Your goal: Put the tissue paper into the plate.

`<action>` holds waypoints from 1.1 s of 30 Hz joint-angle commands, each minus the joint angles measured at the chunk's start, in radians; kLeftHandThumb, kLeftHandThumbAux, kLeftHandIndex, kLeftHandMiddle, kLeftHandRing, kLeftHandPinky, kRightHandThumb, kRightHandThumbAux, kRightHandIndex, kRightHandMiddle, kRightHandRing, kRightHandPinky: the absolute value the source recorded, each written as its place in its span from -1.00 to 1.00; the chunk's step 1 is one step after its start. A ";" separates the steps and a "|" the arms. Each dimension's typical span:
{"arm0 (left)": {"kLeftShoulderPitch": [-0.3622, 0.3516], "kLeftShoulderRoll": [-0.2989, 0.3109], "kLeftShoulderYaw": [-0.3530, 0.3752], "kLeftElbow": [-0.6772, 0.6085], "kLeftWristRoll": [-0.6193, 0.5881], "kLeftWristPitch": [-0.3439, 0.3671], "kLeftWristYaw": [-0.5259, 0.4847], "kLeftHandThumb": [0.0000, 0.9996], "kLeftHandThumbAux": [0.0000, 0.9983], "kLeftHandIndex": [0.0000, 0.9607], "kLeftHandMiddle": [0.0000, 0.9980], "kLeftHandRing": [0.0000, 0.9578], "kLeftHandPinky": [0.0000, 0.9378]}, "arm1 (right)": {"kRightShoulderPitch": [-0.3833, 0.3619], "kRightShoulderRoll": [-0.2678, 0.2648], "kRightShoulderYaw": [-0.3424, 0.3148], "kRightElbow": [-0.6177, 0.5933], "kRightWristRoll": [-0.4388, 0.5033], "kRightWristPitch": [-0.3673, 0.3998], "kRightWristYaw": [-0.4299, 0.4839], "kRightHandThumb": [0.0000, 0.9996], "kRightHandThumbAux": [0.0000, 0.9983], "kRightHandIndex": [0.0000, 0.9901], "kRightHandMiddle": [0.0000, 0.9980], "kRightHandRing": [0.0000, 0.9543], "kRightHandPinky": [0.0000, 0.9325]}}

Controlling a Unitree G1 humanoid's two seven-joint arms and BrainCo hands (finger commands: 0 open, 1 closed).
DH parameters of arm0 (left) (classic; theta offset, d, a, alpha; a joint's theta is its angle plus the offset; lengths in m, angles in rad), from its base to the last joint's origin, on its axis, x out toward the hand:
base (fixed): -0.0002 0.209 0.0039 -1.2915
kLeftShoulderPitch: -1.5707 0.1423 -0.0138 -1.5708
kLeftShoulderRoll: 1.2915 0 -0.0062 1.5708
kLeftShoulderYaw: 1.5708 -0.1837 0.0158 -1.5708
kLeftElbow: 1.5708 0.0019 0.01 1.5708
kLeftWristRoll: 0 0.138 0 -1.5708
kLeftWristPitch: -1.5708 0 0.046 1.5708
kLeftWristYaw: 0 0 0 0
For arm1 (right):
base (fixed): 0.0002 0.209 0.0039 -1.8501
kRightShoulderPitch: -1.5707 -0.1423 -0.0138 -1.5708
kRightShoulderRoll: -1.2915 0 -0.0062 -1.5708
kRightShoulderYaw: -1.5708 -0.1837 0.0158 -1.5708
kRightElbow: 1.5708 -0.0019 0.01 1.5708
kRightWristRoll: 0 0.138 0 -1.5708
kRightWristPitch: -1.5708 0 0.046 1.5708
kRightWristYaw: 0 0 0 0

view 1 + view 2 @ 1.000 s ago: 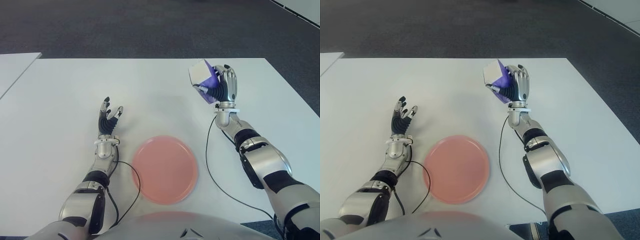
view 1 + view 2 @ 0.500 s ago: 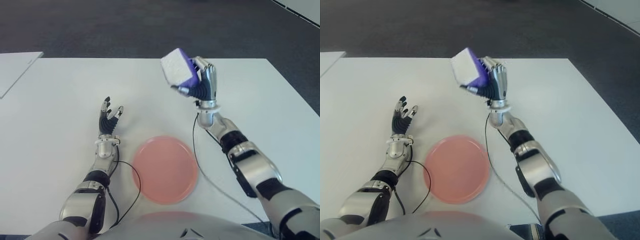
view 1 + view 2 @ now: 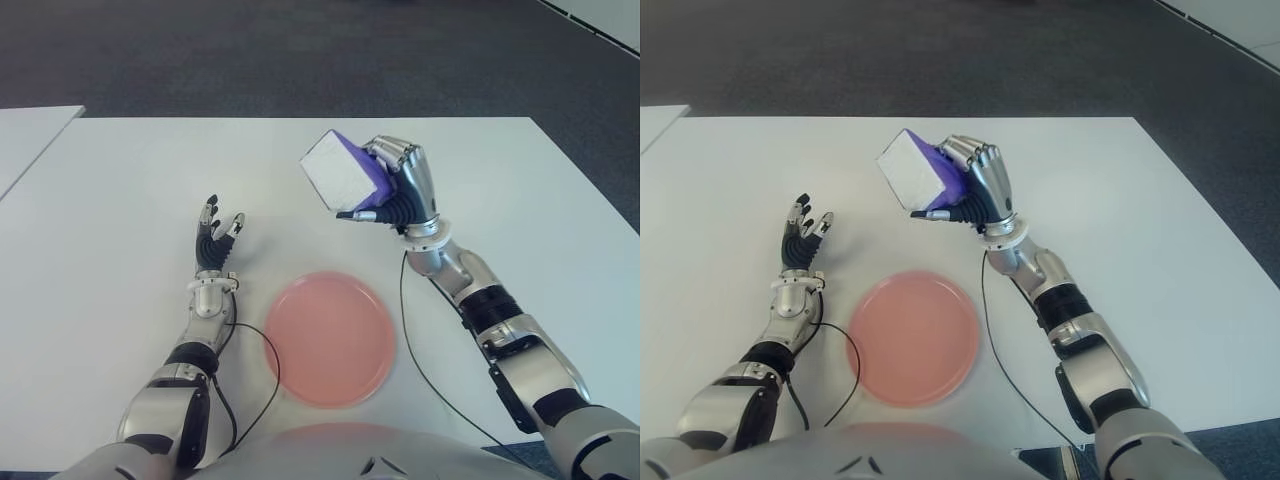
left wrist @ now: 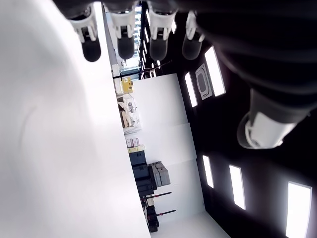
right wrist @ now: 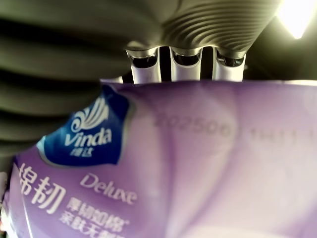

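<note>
From my head cameras, my right hand (image 3: 400,190) is raised over the white table (image 3: 120,180), fingers wrapped around the purple tissue pack (image 3: 340,178), which is up in the air beyond the pink plate (image 3: 330,338). My left hand (image 3: 216,240) shows left of the plate, fingers spread and holding nothing.

My left wrist camera shows fingertips (image 4: 126,48), cut off at the frame's edge, the thumb and the room beyond.

In my right wrist camera the tissue pack (image 5: 188,168) fills the frame, three fingers (image 5: 184,64) curled over it.

An office: white table (image 3: 120,180), grey carpet (image 3: 250,50), ceiling light panels (image 4: 214,69)
</note>
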 commanded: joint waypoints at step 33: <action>0.085 -0.028 -0.026 0.067 0.033 0.026 0.033 -0.99 0.10 -1.00 -1.00 -1.00 -1.00 | 0.249 0.080 -0.007 -0.286 0.386 -0.208 0.773 0.71 0.36 -0.20 0.06 0.76 0.75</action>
